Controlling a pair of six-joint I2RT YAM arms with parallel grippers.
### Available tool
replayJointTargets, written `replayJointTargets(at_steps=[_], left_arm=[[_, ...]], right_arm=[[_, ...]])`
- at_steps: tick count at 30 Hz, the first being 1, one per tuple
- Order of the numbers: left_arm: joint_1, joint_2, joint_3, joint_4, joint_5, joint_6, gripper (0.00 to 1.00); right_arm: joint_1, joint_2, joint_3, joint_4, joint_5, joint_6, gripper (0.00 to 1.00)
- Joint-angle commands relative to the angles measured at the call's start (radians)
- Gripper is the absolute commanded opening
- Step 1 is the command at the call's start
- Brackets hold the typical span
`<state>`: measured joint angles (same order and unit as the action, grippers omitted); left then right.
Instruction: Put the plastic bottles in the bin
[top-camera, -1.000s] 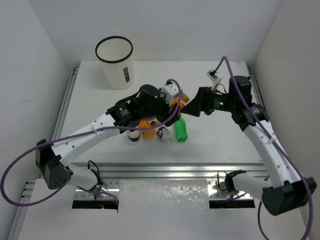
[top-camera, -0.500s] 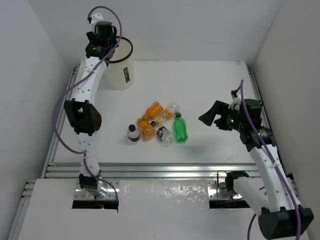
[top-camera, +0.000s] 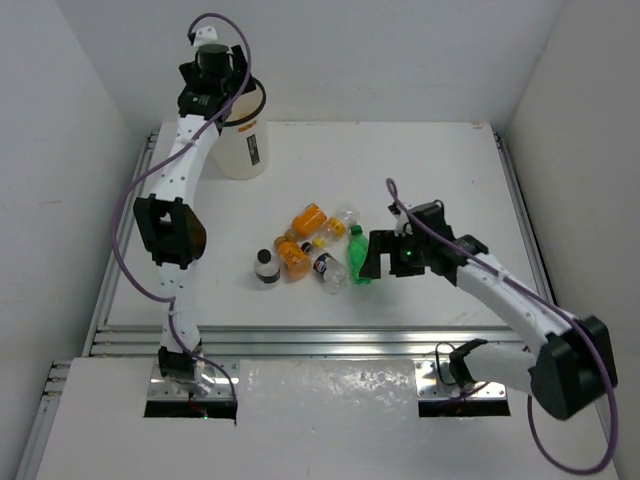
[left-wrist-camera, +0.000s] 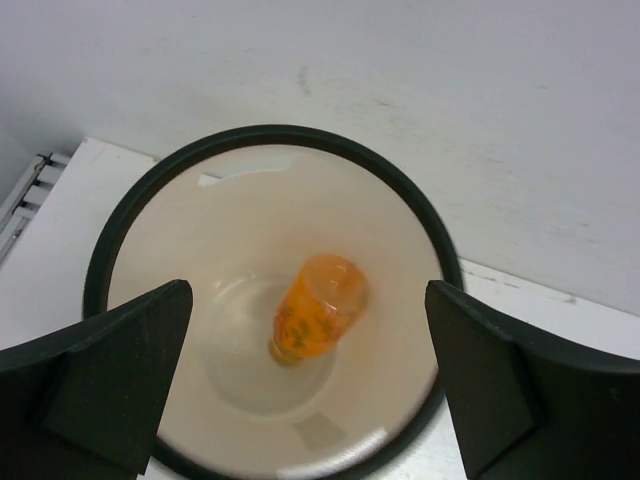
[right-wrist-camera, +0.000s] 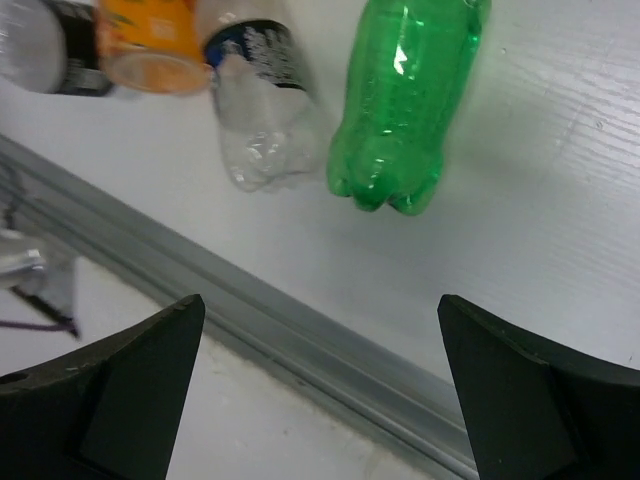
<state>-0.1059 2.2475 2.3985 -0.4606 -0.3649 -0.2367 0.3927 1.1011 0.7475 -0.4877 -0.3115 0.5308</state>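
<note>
**Top external view.** The left arm (top-camera: 178, 170) reaches up and over the far left corner of the desk (top-camera: 440, 170), with the left jaws above the mouth of the bin (top-camera: 246, 152). The bin stands upright at that corner. The rest of the plastic bottles lie clustered at mid-desk, well apart from the bin: an orange bottle (top-camera: 307, 218), a clear bottle (top-camera: 342, 221), a second orange bottle (top-camera: 293, 256), a short white bottle (top-camera: 265, 266) with a dark cap, a clear dark-labelled bottle (top-camera: 328, 268) and the green bottle (top-camera: 359, 258). The right arm (top-camera: 500, 290) stretches low across the desk, and the right jaws are just beside the green bottle on its right; contact cannot be judged.

**Left wrist view.** The left fingers (left-wrist-camera: 100, 400) are spread wide with nothing between them. Below them, inside the black rim, one orange bottle (left-wrist-camera: 318, 305) lies in the bin.

**Right wrist view.** The right fingers (right-wrist-camera: 110, 390) are set wide apart and empty. The green bottle lies on its side beyond the fingertips, beside the dark-labelled bottle. A metal rail (right-wrist-camera: 300, 330) edges the desk.
</note>
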Motion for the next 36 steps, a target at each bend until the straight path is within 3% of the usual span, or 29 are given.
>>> replayJointTargets(at_steps=[1, 4, 8, 11, 15, 20, 22, 28, 30, 34, 36], left_arm=[[-0.047, -0.204, -0.005, -0.008, -0.032, -0.015, 1.0], [-0.052, -0.38, -0.151, -0.102, 0.056, -0.156, 1.0], [-0.106, -0.781, -0.725, 0.072, 0.176, -0.253, 1.0], [-0.178, -0.935, -0.957, 0.154, 0.192, -0.269, 1.0], [-0.216, -1.003, -1.105, 0.142, 0.208, -0.273, 1.0], [-0.233, -1.078, -1.292, 0.194, 0.319, -0.288, 1.0], [-0.253, -1.097, -1.335, 0.229, 0.36, -0.302, 1.0], [-0.374, -1.103, -1.414, 0.299, 0.464, -0.312, 1.0], [-0.402, -1.099, -1.452, 0.397, 0.608, -0.322, 1.0], [-0.455, -1.089, -1.467, 0.546, 0.745, -0.355, 1.0], [-0.497, -1.062, -1.438, 0.568, 0.767, -0.349, 1.0]], right_arm=[[0.083, 0.126, 0.05, 0.083, 0.222, -0.038, 0.99], [0.138, 0.294, 0.101, 0.107, 0.313, -0.06, 0.97], [0.15, 0.439, 0.174, 0.15, 0.37, -0.069, 0.94], [0.15, 0.482, 0.193, 0.173, 0.377, -0.078, 0.94], [0.149, 0.496, 0.199, 0.204, 0.365, -0.092, 0.91], [0.133, 0.601, 0.224, 0.218, 0.384, -0.123, 0.65], [0.124, 0.609, 0.211, 0.219, 0.397, -0.111, 0.63], [0.118, 0.419, 0.101, 0.236, 0.476, -0.075, 0.33], [0.118, 0.249, 0.035, 0.274, 0.471, -0.072, 0.29], [0.118, -0.105, -0.131, 0.475, 0.231, -0.135, 0.28], [0.118, -0.256, -0.189, 0.581, 0.018, -0.15, 0.28]])
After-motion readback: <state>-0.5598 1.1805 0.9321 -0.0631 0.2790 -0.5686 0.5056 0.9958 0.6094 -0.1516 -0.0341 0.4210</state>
